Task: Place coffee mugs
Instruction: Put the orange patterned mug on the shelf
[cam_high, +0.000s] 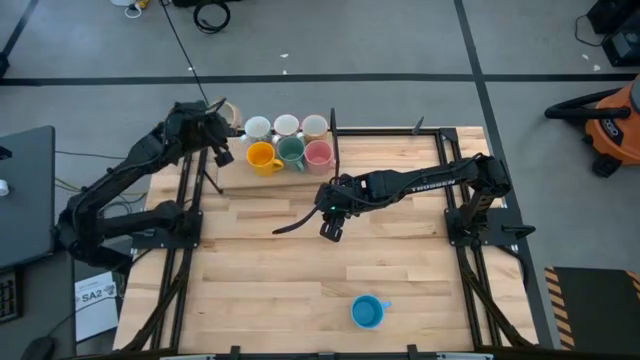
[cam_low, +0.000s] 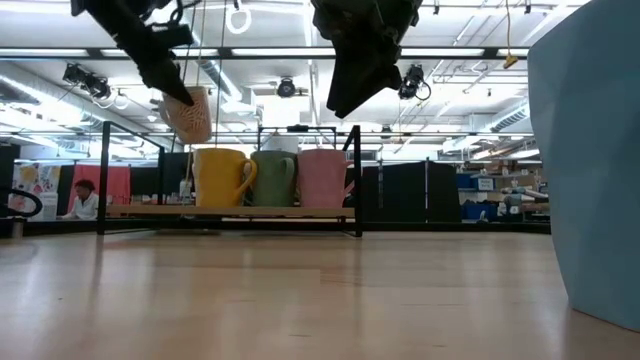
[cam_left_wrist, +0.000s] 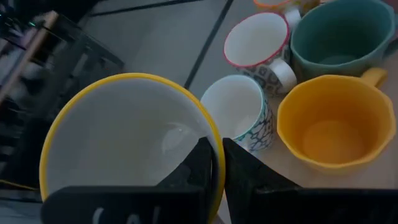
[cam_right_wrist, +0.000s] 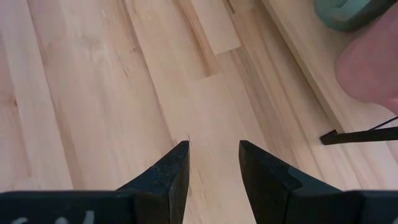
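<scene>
Blue mug (cam_high: 368, 312) waits lower centre; 6 mugs (cam_high: 288, 141) grouped up top; left gripper (cam_left_wrist: 214, 163) fingers pinch a yellow-rimmed mug (cam_left_wrist: 124, 137); right gripper (cam_right_wrist: 213, 163) fingers spread, empty.

1. Mug cluster at the table's (cam_high: 300, 260) far edge: orange mug (cam_high: 263, 158), green mug (cam_high: 291, 152) and pink mug (cam_high: 318, 154) stand touching, white mugs (cam_high: 286, 126) right behind them, no gap for fingers.
2. Black post (cam_high: 334, 150) stands just beside the pink mug, blocking that side.
3. Left gripper (cam_high: 222, 128), clamped on a yellow-rimmed mug (cam_left_wrist: 124, 137), hangs beside the orange mug's outer side.
4. Right gripper (cam_high: 331, 228) hangs over bare wood near the pink mug.
5. Blue mug (cam_high: 368, 312) sits well apart, open boards around it.
</scene>
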